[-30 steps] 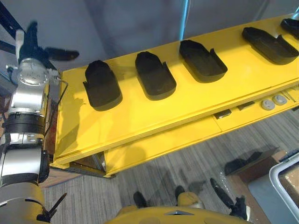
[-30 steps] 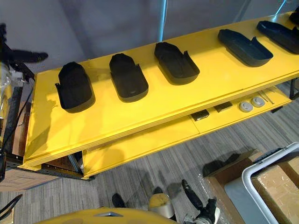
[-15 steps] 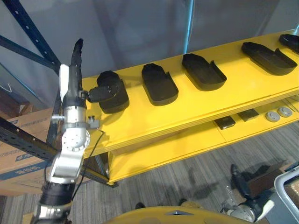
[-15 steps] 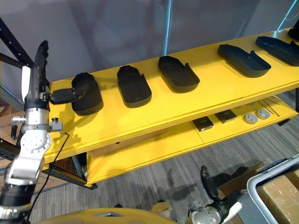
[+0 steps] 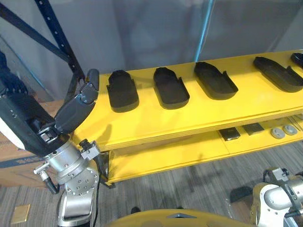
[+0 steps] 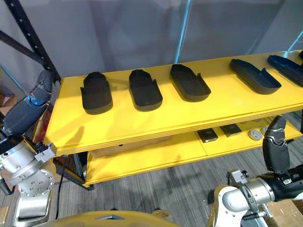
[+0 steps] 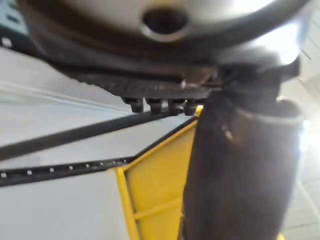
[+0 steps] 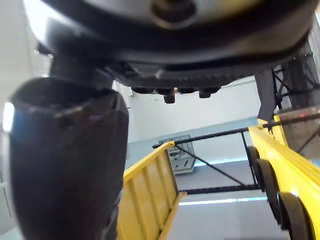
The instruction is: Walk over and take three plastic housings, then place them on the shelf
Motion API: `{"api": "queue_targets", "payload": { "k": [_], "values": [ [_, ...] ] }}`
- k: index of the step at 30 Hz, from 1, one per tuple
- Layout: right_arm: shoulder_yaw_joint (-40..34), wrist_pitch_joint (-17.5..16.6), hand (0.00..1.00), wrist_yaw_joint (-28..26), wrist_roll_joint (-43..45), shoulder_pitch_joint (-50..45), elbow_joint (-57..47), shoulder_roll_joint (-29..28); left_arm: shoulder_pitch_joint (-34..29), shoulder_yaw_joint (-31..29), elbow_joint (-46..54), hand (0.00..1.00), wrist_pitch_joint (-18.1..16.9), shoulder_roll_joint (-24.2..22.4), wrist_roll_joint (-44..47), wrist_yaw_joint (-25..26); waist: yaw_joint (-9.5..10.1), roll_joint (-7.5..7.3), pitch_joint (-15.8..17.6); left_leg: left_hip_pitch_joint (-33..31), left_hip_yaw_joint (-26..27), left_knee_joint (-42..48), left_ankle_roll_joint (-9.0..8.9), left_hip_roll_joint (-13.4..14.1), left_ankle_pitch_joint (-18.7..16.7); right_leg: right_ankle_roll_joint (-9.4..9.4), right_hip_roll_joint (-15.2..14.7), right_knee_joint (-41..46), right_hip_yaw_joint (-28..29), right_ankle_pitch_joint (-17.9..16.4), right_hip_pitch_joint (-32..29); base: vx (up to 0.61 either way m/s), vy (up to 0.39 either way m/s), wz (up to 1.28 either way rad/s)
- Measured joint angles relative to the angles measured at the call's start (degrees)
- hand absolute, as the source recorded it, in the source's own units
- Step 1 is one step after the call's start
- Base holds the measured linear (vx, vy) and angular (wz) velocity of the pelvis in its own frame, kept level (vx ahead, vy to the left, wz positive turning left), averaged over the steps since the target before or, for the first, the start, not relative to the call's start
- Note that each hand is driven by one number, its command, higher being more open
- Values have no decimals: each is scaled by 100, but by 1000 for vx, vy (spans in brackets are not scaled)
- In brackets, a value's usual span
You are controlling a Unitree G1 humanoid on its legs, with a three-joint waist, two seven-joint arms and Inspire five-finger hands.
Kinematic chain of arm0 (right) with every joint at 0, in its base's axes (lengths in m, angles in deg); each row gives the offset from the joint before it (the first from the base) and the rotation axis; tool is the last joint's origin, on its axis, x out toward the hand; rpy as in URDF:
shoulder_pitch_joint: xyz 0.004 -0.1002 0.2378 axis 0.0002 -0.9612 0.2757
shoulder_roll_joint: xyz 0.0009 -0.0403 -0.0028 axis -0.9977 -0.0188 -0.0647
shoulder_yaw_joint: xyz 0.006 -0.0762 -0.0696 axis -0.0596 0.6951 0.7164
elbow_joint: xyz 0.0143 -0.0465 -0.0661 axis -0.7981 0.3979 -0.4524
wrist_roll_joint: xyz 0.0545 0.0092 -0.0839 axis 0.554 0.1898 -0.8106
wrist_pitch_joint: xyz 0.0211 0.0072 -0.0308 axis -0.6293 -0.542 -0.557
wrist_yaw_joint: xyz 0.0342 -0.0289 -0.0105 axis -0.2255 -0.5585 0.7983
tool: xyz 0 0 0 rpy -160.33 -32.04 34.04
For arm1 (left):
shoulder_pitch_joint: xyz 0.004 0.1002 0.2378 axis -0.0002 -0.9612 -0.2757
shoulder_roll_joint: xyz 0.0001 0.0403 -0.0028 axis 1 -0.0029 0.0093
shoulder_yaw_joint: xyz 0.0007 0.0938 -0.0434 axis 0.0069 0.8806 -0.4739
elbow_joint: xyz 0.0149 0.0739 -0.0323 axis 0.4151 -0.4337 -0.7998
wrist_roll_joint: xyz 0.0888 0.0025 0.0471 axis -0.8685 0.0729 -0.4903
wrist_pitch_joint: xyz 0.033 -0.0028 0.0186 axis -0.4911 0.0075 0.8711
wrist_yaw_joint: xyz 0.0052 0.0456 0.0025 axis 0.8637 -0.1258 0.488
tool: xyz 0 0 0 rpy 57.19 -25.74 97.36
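Left eye view: we are facing the yellow worktop (image 5: 161, 124), where the plastic housings (image 5: 170, 88) are lying flat in a spaced row, probably so each can be gripped singly. The left hand (image 5: 75, 106) is hovering beside the worktop's left end, fingers straight and empty, near the end housing (image 5: 122, 91). The right hand (image 6: 276, 150) is raised, fingers spread, carrying nothing. We are judging no housing taken yet.

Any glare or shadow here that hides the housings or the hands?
Left eye view: the left hand throws a soft shadow on the yellow shelf, clear of the leftmost housing. Left wrist view: glare whitens the area beside its thumb. Right wrist view: a bright patch beside the right hand.
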Motion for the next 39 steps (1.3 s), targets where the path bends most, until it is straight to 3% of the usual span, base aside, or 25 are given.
{"api": "queue_targets", "payload": {
  "k": [5, 8, 10, 11, 14, 16, 18, 22, 25, 30, 35, 39],
  "values": [
    [841, 323, 100, 3, 43, 590, 207, 229, 18, 99, 4, 100, -1, -33, -777, 968, 208, -21, 25, -140, -332, 1, -24, -15, 139, -1, 7, -18, -346, 0, 22, -9, 1, 37],
    [1108, 443, 100, -135, 0, 941, 517, 242, 50, -58, 6, 100, 274, -57, -898, 1527, 335, -48, 44, -142, -539, 4, 28, -47, 201, -30, 4, -33, -565, 19, 148, 34, -3, 36],
    [1114, 465, 100, -387, 0, 1066, 602, 255, 56, -602, -13, 100, 569, -135, -851, 1774, 400, -77, 78, -134, -627, 4, 29, -67, 207, -29, 3, -71, -647, 21, 221, 28, 4, 23],
    [1107, 465, 100, -538, 2, 1114, 627, 330, 63, -1166, -120, 100, 708, -209, -691, 1908, 428, -97, 100, -135, -673, 5, 30, -78, 208, -28, 2, -91, -688, 22, 254, 33, 7, 21],
    [1082, 462, 100, -1177, 88, 1218, 629, 615, 60, -2391, -999, 100, 929, -322, 593, 1952, 454, -127, 122, -107, -768, 4, 31, -106, 209, -28, -11, -96, -776, 17, 342, 30, 15, 15],
    [1092, 462, 100, -1720, 245, 1375, 625, 742, 51, -2742, -1810, 100, 1192, -406, 1375, 1782, 484, -161, 158, -92, -805, 3, 31, -113, 210, -28, -12, -94, -810, 13, 396, 9, 20, 8],
    [1201, 587, 100, -2451, 591, 1551, 619, 979, -21, -2736, -2875, 100, 1419, -424, 2132, 1413, 575, -251, 225, -85, -843, 1, 1, -114, 203, -28, -14, -70, -863, -41, 388, -49, 25, 9],
    [1752, 1235, 100, -3667, 1102, 2108, 618, 1562, -397, -2598, -4692, 100, 1512, -640, 2369, 643, 608, -472, 348, -134, -847, 1, -6, -105, 221, -43, -37, 49, -872, -144, 280, -26, 33, 3],
    [2167, 1651, 100, -4267, 1299, 2622, 836, 1784, -442, -2537, -6193, 100, 1464, -630, 3104, -587, 751, -541, 366, -122, -834, 3, 0, -125, 218, -29, -73, 111, -862, -128, 269, 36, 25, 0],
    [2530, 2093, 100, -4952, 1893, 3319, 1657, 1790, -527, -2246, -7315, 100, 1510, -606, 4624, -2458, 915, -506, 397, -71, -743, 5, 10, -121, 213, -18, -73, 110, -755, -98, 290, 26, 27, -6],
    [2787, 2438, 100, -5236, 1851, 3328, 1807, 1789, -513, -2198, -7558, 100, 1730, -586, 5590, -3483, 912, -382, 476, -9, -652, 5, 5, -71, 207, -52, -45, 140, -641, -107, 303, 13, 1, -13],
    [2790, 2727, 100, -5002, 1635, 3407, 1974, 1779, -495, -1844, -7773, 100, 1960, -356, 5696, -4227, 906, -310, 522, 9, -613, 4, 0, -29, 212, -68, 2, 119, -602, -82, 300, 14, -7, -9]
  ]
}}
